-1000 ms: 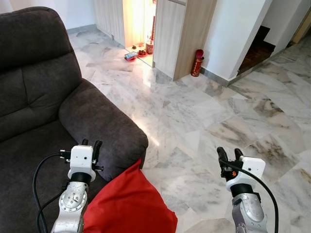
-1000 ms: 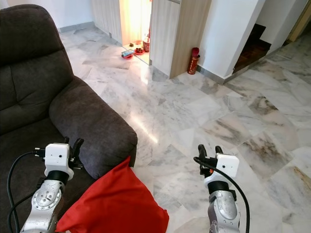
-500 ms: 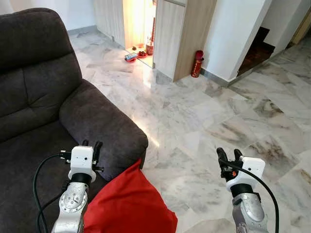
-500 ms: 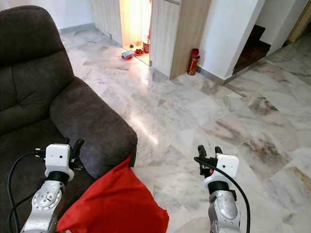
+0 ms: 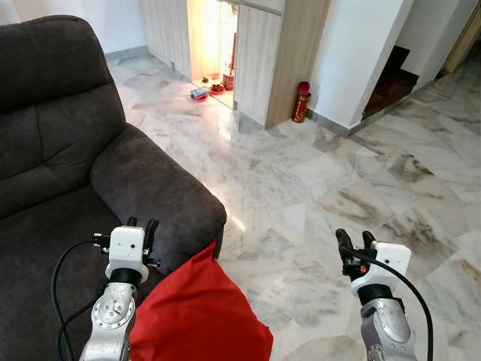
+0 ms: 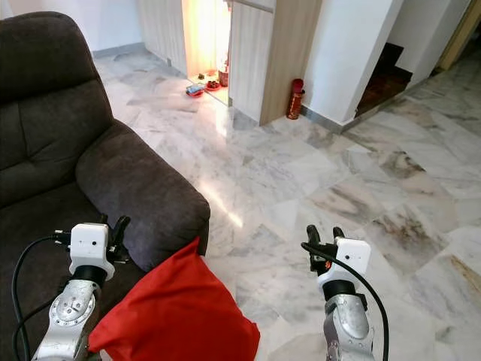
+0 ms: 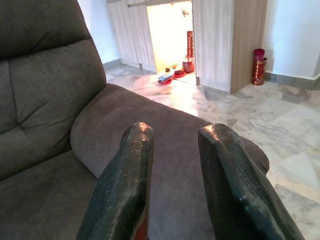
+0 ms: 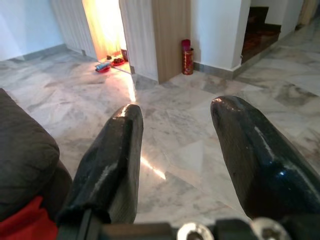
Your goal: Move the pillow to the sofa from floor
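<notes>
A plump red cloth pillow [image 5: 199,312] leans against the front of the dark grey, nubby sofa [image 5: 90,180] armrest, over the glossy marble floor [image 5: 338,188]. The left gripper [image 5: 143,226] and right gripper [image 5: 355,239] hover either side, fingers parted, holding nothing.

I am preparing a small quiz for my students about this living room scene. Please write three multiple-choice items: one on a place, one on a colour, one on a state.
1. Where does the pillow lie?
A. against the front of the sofa armrest, low between the arms
B. on top of the sofa backrest
C. by the stairs

2. What colour is the pillow?
A. blue
B. red
C. white

3. How is the right end effector?
A. shut on the pillow
B. shut on a cable
C. open and holding nothing

Key: 1 A, its upper corner leans at the armrest; 2 B, the fabric is plainly red; 3 C, the right wrist view shows floor between the spread fingers.
</notes>
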You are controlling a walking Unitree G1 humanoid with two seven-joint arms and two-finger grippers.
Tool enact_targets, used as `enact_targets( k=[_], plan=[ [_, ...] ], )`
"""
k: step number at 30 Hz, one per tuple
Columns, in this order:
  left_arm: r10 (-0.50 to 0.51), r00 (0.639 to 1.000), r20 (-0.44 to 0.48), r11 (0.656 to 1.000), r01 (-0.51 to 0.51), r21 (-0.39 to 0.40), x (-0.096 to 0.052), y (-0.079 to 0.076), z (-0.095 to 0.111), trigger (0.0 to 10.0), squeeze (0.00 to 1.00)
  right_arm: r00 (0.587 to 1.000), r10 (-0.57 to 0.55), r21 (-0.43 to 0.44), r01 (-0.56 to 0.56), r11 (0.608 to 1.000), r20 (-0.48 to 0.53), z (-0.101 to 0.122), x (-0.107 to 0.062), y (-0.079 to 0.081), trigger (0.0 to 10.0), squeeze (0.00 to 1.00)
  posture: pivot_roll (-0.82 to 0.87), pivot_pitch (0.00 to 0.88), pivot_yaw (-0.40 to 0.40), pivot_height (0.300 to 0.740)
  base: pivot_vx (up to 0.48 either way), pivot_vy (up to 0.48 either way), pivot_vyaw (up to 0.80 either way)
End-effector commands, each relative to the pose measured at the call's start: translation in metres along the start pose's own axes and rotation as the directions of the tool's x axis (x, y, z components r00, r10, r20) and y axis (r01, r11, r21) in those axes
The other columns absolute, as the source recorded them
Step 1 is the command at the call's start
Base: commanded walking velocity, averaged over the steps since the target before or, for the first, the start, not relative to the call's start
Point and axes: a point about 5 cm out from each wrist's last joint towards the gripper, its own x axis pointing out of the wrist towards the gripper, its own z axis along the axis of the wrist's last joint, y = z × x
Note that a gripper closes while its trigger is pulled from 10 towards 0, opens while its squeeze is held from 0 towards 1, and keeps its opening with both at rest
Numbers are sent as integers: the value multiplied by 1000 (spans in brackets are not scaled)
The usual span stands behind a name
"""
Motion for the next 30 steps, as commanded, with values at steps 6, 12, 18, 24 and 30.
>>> enact_targets(
  k=[6, 12, 18, 24, 30],
  plan=[
    [2, 1000, 14, 1000, -2, -15, 4, -1, 5, 10000, 0, 1000, 14, -2, -14, 1000, -2, 1, 1, 1, 10000, 0, -22, 0, -70, 653, 0, 0, 0],
    [22, 1000, -7, 999, -22, -30, 5, 2, 2, 10000, 0, 1000, 25, 3, -25, 1000, -2, 1, 3, 2, 10000, 0, -20, 0, -74, 653, 0, 0, 0],
    [26, 999, -31, 999, -27, -41, 4, 3, -2, 10000, 0, 999, 32, 6, -32, 999, -5, 1, 3, 3, 10000, 0, -18, 0, -77, 653, 0, 0, 0],
    [18, 998, -56, 999, -20, -43, 2, 2, -6, 10000, 0, 999, 42, 8, -42, 999, -16, 0, 3, 4, 10000, 0, -19, 0, -78, 653, 0, 0, 0],
    [16, 998, -65, 999, -19, -47, 3, 1, -7, 10000, 0, 999, 54, 5, -54, 999, -2, 3, 4, 5, 10000, 0, -20, 0, -78, 653, 0, 0, 0]
  ],
)
